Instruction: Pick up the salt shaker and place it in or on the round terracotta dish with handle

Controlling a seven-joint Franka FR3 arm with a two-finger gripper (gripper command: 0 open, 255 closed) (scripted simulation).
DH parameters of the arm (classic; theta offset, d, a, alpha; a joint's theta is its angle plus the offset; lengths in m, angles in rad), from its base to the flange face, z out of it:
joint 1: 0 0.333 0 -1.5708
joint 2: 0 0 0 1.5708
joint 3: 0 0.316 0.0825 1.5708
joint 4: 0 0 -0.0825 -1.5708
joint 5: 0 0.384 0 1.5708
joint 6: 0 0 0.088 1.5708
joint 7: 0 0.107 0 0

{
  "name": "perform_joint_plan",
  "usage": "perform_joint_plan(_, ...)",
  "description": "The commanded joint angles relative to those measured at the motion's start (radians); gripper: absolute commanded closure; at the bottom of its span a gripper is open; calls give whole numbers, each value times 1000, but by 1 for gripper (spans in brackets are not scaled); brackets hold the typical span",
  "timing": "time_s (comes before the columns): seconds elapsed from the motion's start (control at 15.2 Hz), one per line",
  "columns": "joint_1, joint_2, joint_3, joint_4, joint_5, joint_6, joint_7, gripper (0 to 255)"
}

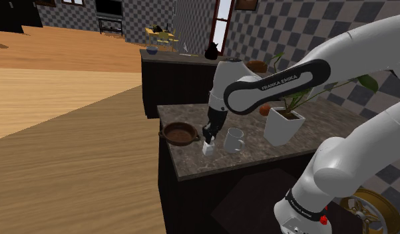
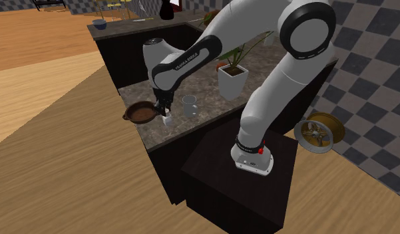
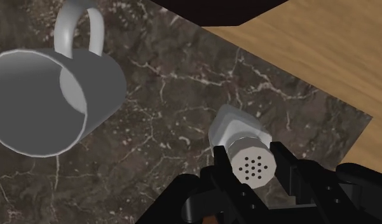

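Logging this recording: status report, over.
Gripper shut on salt shaker, standing on counter. Terracotta dish adjacent. Mug on opposite side, not blocking.

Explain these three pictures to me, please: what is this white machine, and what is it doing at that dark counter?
It is a white robot arm on a dark box beside a marbled counter. Two pictures come from fixed cameras outside, one beside the box, one farther off; the third comes from a camera on the arm's hand, looking along its black pincer. On the counter stand a round brown dish with a handle, a grey mug, a potted plant in a white pot and a small white salt shaker. The pincer is closed on the shaker's holed cap; the shaker seems to rest on the counter, between dish and mug.
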Motion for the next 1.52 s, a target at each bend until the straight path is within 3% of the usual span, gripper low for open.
perform_joint_plan(0.0, 1, -16, -2, 15, 2, -31, 0, 255)
perform_joint_plan(1.12, 2, -103, -22, 164, 3, -267, -9, 255)
perform_joint_plan(1.45, -25, 87, -19, 380, -39, -295, -2, 255)
